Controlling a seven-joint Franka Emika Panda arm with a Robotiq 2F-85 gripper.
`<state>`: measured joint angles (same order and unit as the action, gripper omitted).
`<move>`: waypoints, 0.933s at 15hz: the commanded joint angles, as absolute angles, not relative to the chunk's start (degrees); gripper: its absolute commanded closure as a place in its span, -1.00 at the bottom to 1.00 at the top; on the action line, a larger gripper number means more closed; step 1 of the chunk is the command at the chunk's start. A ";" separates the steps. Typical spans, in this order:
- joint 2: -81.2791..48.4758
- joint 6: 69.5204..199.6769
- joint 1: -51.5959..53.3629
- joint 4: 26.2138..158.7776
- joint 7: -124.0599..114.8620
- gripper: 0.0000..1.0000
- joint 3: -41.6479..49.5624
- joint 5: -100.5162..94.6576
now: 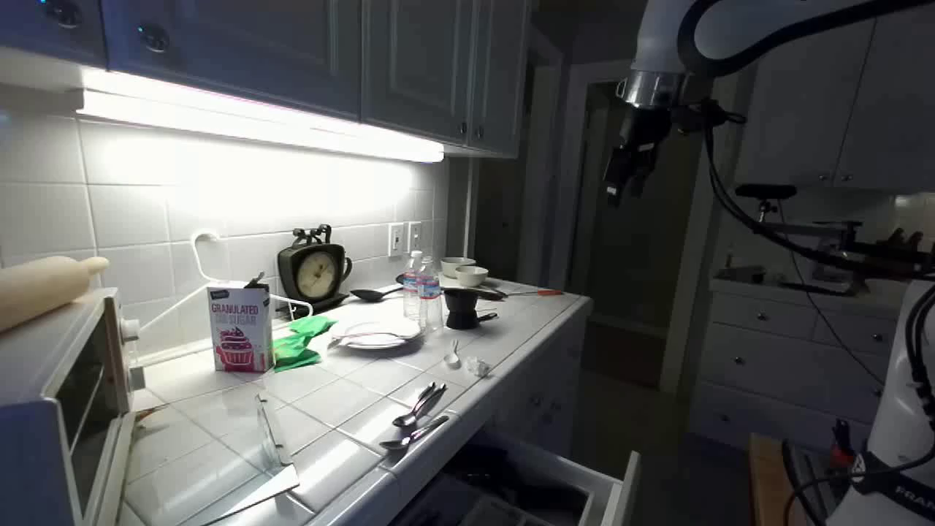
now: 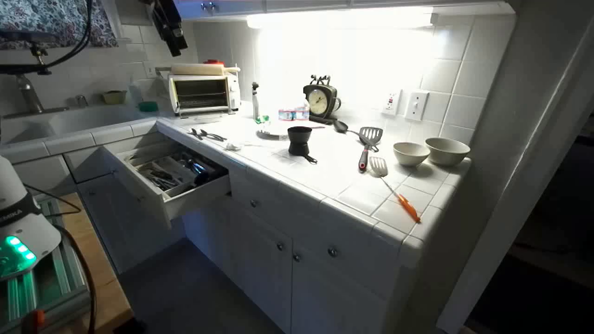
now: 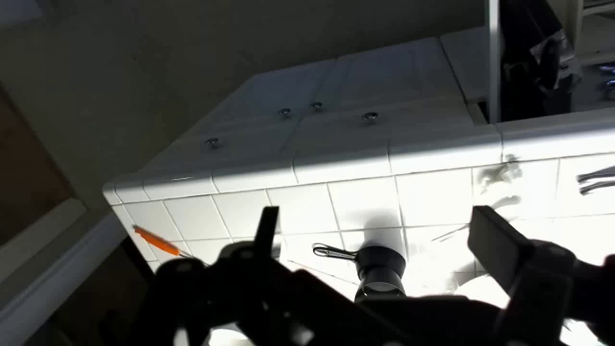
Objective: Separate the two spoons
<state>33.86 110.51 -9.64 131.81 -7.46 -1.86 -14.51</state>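
Gripper (image 3: 375,216) spread wide, holding nothing. In an exterior view, two spoons (image 1: 421,407) lie bunched near the right edge of the counter (image 1: 376,378), just beyond a third spoon (image 1: 416,435). Probably light, stiff, slippery; best pinched by one far handle end.

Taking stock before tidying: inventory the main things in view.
Paired spoons: two, dark grey, on counter
Single spoon: one, dark grey, beside pair
Plate: one, white, on counter
Bottles: two, clear, by plate
Bowls: two, off-white, counter end
Turners: two, black and orange-handled, near bowls
Toaster oven: one, white, on counter
Rolling pin: one, wooden, atop oven
Sugar box: one, white and pink, near oven
Drawer: one, white, open under counter
Arm: one, white, beside counter
Gripper: one, black, open, in mid-air
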 commanded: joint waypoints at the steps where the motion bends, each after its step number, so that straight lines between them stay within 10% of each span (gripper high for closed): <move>1: 33.79 110.24 -8.57 131.65 -7.92 -1.00 -1.07 -15.04; 14: 27.28 110.33 -4.78 130.74 -11.57 -1.00 -2.67 -10.39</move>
